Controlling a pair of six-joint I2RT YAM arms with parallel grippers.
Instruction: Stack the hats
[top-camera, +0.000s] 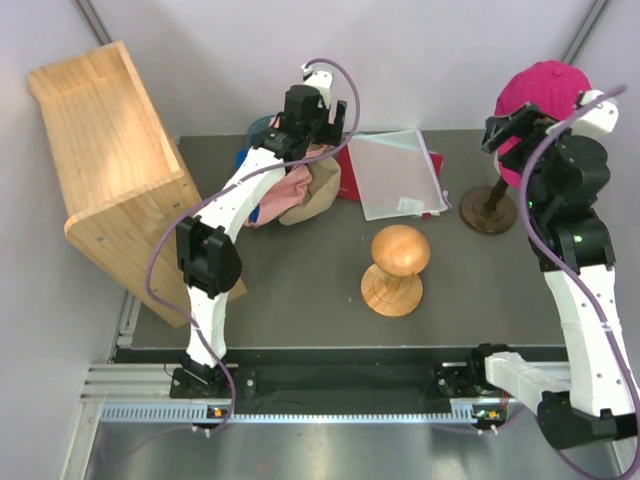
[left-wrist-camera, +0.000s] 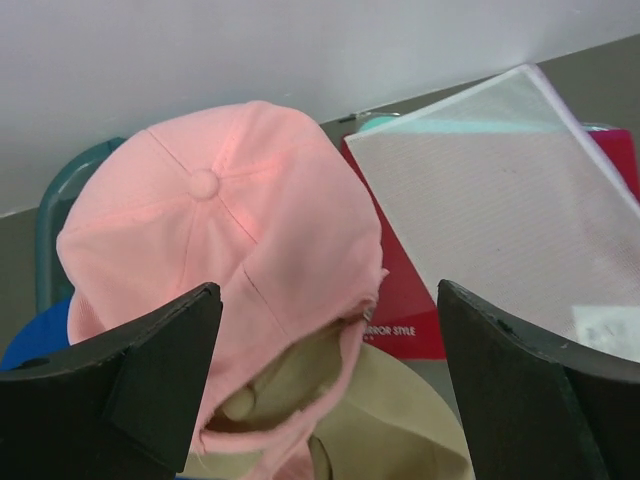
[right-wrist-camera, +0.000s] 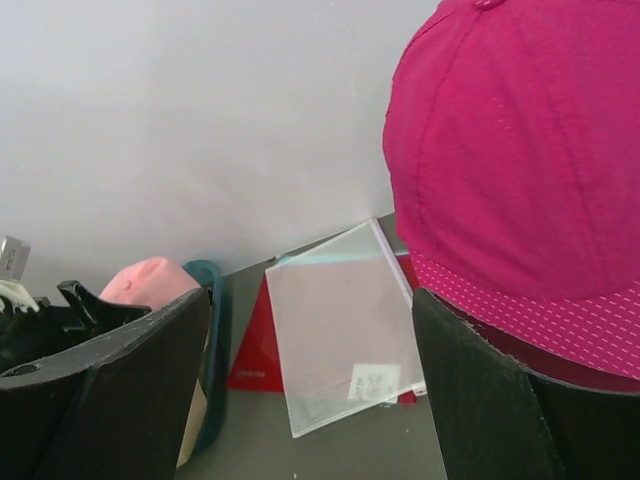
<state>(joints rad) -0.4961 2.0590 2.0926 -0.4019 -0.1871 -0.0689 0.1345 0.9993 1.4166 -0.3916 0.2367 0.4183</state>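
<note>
A light pink cap lies on a tan cap in a pile at the back left. A bright blue cap and a teal plastic bin peek out beneath it. My left gripper is open and empty, just above the pink cap. A magenta cap sits high on a stand at the back right. My right gripper is open and empty, its right finger just under the magenta cap's edge. The black cap is not in view.
A round wooden knob stand stands mid-table. A clear mesh pouch lies on a red folder at the back. A wooden box stands at the left. The magenta cap's stand has a dark round base.
</note>
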